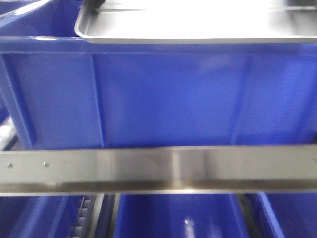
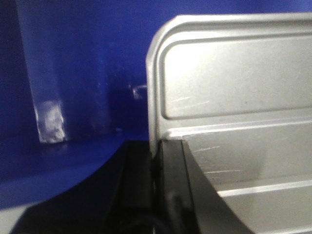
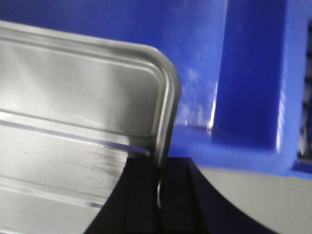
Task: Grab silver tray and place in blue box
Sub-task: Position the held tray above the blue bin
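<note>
Gripping silver tray (image 1: 198, 27) rim in clenched left claw (image 2: 155, 165) and right claw (image 3: 159, 180), hovering over blue box (image 1: 168, 99) at frame top, release pending.

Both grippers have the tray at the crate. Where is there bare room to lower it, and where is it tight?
Bare blue plastic lies left of the shiny rectangular silver tray, beyond the left gripper, and right of its rounded corner, past the right gripper. Tightest: the upright rib of the large plastic blue box near that corner. Front view hides its floor.
</note>
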Controlling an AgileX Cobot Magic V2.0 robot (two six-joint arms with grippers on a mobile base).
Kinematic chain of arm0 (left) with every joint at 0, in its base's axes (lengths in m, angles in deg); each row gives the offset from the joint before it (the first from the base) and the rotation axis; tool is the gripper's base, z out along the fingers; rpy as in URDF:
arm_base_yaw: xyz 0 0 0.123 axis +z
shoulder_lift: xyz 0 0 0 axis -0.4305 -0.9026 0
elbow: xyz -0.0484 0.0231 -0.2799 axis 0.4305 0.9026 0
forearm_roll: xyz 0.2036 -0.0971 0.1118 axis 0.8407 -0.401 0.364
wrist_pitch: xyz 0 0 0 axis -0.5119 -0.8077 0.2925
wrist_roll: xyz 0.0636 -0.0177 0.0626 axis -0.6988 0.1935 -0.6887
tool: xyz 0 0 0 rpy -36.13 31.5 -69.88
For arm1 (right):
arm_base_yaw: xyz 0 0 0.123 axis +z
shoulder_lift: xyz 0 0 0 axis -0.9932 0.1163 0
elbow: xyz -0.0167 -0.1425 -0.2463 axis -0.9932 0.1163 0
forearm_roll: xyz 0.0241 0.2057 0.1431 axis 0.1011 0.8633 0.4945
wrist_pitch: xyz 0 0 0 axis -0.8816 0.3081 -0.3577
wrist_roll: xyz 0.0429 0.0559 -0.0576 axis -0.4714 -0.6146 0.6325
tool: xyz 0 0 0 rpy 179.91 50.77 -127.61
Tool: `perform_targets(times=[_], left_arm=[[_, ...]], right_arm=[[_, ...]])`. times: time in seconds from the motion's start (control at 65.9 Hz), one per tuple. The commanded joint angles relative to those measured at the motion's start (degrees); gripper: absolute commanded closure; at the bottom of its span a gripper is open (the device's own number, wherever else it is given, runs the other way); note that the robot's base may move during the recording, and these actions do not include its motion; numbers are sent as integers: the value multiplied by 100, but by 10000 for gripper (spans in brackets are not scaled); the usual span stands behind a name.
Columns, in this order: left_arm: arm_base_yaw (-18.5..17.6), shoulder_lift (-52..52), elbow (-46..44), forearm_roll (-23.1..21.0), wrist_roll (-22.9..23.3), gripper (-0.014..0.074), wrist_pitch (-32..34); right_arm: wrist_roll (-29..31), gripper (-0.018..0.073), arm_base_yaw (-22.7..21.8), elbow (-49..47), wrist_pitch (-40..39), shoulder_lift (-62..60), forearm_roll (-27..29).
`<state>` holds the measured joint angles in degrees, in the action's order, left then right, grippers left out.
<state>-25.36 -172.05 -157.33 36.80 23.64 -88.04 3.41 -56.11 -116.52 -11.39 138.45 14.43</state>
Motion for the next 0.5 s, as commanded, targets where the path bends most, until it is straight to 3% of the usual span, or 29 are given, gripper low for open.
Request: perform_targets(times=[0.0, 0.485], left_arm=[[-13, 195, -164, 149, -129, 701, 203], [-13, 195, -164, 149, -129, 701, 203]], right_arm=[[117, 501, -4, -170, -326, -143, -142], [117, 501, -4, -170, -326, -143, -142]])
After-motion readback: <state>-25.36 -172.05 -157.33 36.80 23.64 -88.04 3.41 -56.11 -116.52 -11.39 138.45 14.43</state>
